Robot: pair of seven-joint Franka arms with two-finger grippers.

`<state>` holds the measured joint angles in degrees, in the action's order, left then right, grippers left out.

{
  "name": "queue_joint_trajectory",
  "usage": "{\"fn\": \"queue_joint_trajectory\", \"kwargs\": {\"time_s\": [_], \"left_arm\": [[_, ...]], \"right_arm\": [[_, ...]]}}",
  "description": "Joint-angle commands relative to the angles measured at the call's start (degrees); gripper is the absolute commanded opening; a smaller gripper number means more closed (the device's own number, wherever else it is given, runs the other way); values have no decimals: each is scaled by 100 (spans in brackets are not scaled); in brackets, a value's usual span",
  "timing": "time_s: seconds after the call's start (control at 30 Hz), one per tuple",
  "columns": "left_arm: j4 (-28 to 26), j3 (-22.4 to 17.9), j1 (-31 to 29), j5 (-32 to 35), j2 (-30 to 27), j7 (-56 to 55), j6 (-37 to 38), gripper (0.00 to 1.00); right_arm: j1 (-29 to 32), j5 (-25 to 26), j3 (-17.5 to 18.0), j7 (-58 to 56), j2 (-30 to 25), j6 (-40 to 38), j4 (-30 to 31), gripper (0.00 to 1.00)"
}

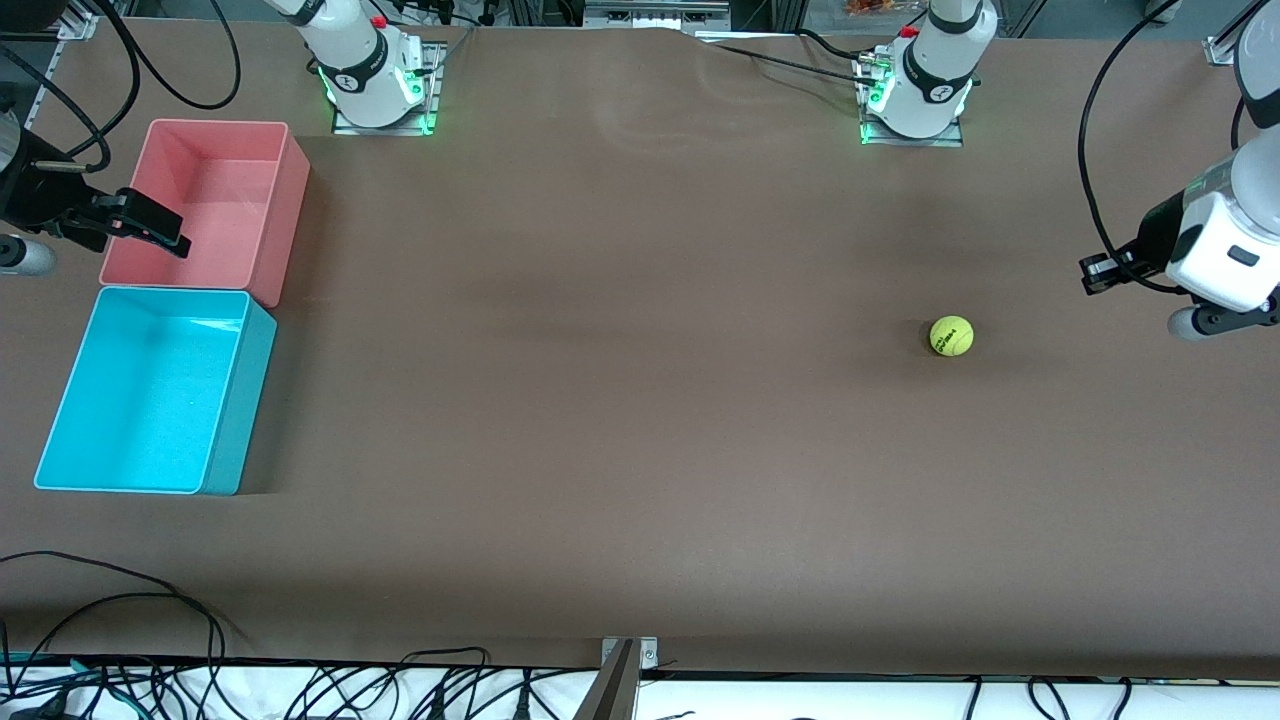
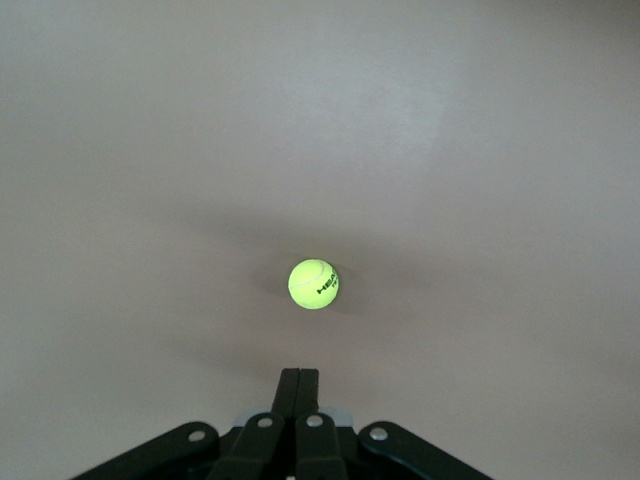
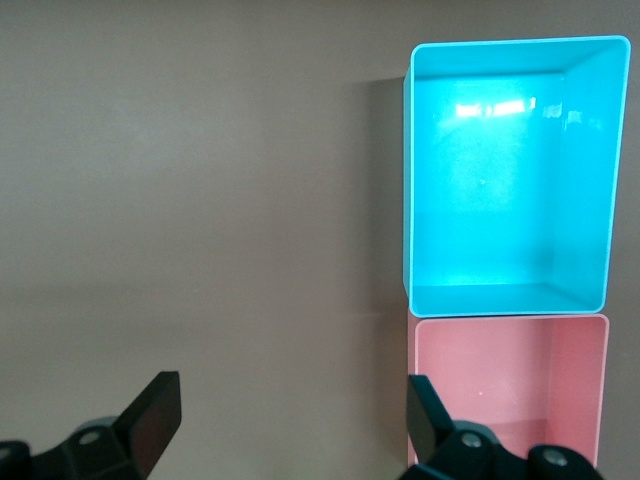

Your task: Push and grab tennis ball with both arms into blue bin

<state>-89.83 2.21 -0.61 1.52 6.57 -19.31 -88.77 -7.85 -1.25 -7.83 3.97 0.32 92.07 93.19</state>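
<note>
Because the left gripper (image 2: pixel 298 378) has its fingers pressed together with nothing between them, it can only push the tennis ball (image 1: pixel 951 335), which lies on the table (image 1: pixel 620 400) toward the left arm's end, well apart from the blue bin (image 1: pixel 60 470). A push off centre may roll it astray. The right gripper (image 3: pixel 290 410) waits spread wide and empty above the pink bin (image 1: pixel 285 215).

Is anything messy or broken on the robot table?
Nothing stands out. The tennis ball sits alone on the table, whole and still. The blue bin and pink bin stand upright, side by side, both empty. The left gripper is shut, the right gripper open.
</note>
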Motion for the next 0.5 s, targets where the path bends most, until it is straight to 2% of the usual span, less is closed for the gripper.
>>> {"fn": "queue_joint_trajectory", "kwargs": {"time_s": [0.0, 0.23, 0.47], "left_arm": [[-17, 25, -167, 68, 108, -687, -8, 0], [-26, 16, -493, 59, 336, -1978, -34, 0], [-122, 16, -615, 68, 538, -3929, -228, 0]], "right_arm": [[-24, -33, -8, 25, 20, -57, -81, 100], [-24, -33, -8, 16, 12, -66, -81, 100], [-24, -33, -8, 16, 12, -66, -81, 100]]}}
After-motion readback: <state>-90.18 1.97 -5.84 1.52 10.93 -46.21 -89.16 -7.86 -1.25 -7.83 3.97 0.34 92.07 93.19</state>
